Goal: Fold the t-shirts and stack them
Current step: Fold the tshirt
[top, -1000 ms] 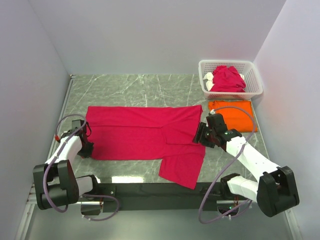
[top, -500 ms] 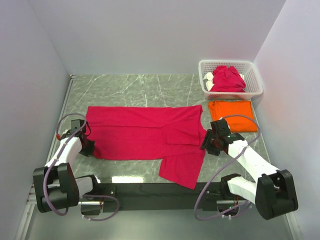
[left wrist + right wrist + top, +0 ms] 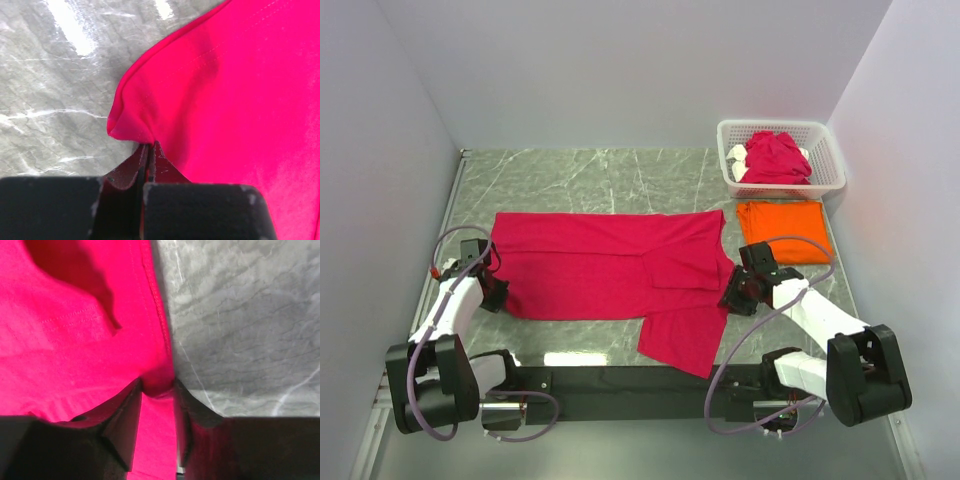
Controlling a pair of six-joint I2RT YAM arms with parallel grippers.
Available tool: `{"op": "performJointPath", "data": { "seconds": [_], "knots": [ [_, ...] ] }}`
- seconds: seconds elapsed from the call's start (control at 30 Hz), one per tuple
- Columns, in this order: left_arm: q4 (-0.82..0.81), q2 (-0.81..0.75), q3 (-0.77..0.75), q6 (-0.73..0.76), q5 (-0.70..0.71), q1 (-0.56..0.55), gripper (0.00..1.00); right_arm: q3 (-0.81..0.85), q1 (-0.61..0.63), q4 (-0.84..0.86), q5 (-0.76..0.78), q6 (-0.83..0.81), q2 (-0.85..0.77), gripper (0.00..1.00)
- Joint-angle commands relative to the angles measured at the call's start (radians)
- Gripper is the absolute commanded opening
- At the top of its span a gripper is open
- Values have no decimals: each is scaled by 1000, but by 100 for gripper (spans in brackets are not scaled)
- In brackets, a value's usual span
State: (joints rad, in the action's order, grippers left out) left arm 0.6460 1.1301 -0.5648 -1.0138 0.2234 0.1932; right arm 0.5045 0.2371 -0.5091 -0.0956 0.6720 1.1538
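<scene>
A crimson-pink t-shirt [image 3: 605,265] lies spread flat across the table. My left gripper [image 3: 493,294] is at its near left corner, shut on the cloth there; in the left wrist view the fingertips [image 3: 148,146] pinch the corner of the t-shirt [image 3: 240,100]. My right gripper [image 3: 736,297] is at the shirt's right edge. Its jaws [image 3: 157,386] stand apart astride the hem, with a small ridge of the t-shirt [image 3: 75,340] bunched between them. An orange t-shirt [image 3: 783,230] lies folded at the back right. More crimson shirts [image 3: 775,158] are heaped in the basket.
The white lattice basket [image 3: 828,165] stands at the back right corner, just behind the orange shirt. Grey marble tabletop [image 3: 580,180] shows behind the spread shirt. White walls close in the left, back and right sides.
My left gripper has shut on the shirt's corner. My right gripper has slid toward the near edge along the shirt's right side, and its jaws have narrowed on the hem.
</scene>
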Motion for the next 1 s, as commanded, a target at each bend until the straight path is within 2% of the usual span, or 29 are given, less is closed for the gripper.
{"op": "performJointPath", "data": {
  "seconds": [0.0, 0.07, 0.17, 0.2, 0.53, 0.97],
  "knots": [
    [21, -15, -20, -12, 31, 2, 1, -32, -5, 1, -4, 8, 7, 37],
    [30, -16, -30, -14, 36, 2, 1, -21, -7, -14, 8, 3, -5, 29],
    [56, -30, -58, -6, 56, 3, 1, 17, -5, -57, 34, -14, -26, 10],
    [64, -36, -69, -3, 77, 2, 1, 31, -8, -71, 46, -18, -29, 0],
    [121, -4, -199, 78, 122, 2, 1, 193, -44, -154, 30, -90, -8, 0],
    [100, 209, -326, 156, 99, 3, 1, 436, -64, -224, -22, -175, 240, 0]
  ]
}}
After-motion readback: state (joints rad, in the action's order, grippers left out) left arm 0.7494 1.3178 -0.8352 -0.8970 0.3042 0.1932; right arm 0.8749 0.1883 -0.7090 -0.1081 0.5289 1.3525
